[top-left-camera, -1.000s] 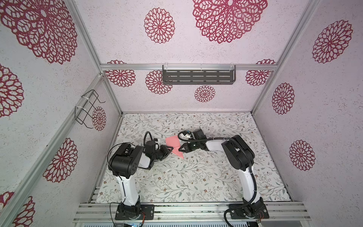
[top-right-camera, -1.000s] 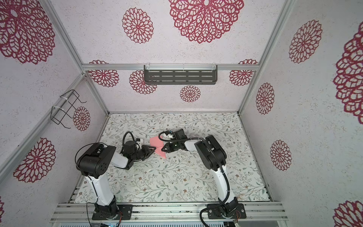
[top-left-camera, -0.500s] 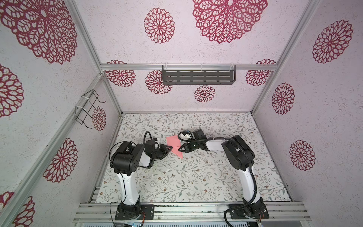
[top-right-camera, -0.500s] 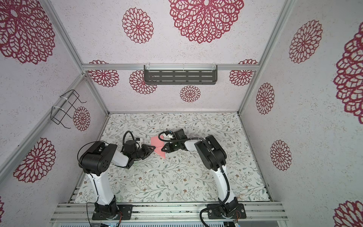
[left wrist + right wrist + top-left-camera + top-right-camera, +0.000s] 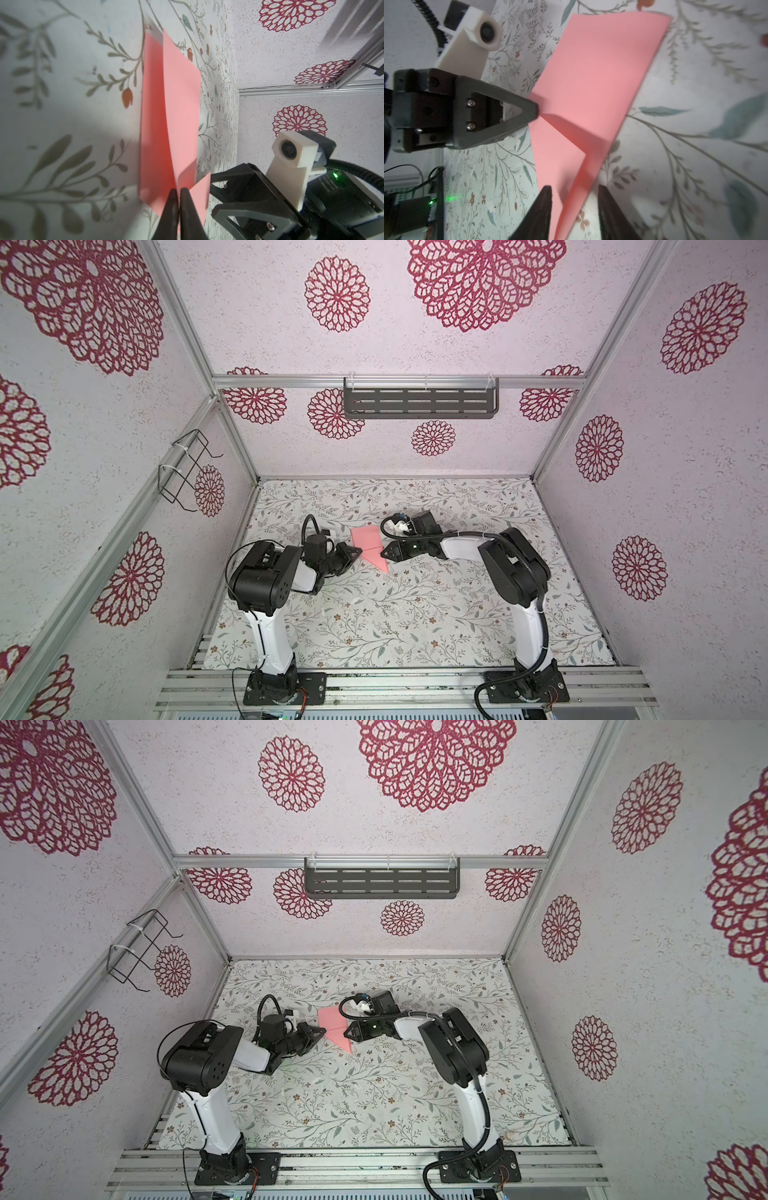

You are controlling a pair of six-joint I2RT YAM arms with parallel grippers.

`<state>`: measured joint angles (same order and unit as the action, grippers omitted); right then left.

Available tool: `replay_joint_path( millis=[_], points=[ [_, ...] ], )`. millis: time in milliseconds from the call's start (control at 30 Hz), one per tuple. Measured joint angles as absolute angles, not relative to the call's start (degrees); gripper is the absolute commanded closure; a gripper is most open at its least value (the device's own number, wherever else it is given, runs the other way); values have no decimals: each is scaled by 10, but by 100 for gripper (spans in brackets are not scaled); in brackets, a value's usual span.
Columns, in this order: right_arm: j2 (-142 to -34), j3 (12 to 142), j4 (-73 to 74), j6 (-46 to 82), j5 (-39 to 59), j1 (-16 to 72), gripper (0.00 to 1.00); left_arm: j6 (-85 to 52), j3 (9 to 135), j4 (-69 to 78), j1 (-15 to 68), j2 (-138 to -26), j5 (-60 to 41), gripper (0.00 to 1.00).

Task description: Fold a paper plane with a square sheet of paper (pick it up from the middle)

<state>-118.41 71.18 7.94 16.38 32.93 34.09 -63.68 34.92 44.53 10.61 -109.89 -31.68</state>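
A salmon-pink square sheet of paper [image 5: 591, 79], creased and partly folded with one flap raised, is seen lying on a floral-patterned table [image 5: 695, 124]. Its left edge is pinched by the closed black tips of the left gripper [image 5: 537, 112], beside which a white wrist camera [image 5: 488, 33] is mounted. The right gripper [image 5: 574, 188] is shown with its fingers [image 5: 544, 207] spread, the paper's right side reaching between them.

1. The table [image 5: 415, 626] [image 5: 353, 1106] is covered edge to edge by a pale sheet printed with grey-green leafy sprigs and small rust-red flowers.
2. The salmon-pink sheet of paper [image 5: 365, 537] [image 5: 330, 1017] lies in the back half, near the middle. It is creased: one layer rests flat on the print and another rises from it.
3. A few small white flecks [image 5: 518, 143] lie scattered on the covering.
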Motion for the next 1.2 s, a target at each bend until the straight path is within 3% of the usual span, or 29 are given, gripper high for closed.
replay_joint_path(
  millis=[100, 167, 300, 400, 833, 1200],
  points=[
    [-1115, 653, 98, 165, 280, 342, 40, -633, 349, 408, 112, -1053, -299, 92],
    [-1073, 614, 121, 164, 239, 346, 38, -630, 350, 375, 119, -1021, -283, 92],
    [-1009, 545, 180, 144, 148, 370, 39, -621, 366, 266, 149, -952, -234, 92],
    [-993, 502, 241, 110, 100, 409, 45, -615, 395, 175, 177, -911, -188, 92],
    [-1065, 423, 485, -33, 40, 504, 53, -639, 450, -46, 224, -875, -72, 92],
    [-1135, 439, 538, -95, 43, 529, 59, -663, 470, -112, 229, -890, -64, 92]
  ],
)
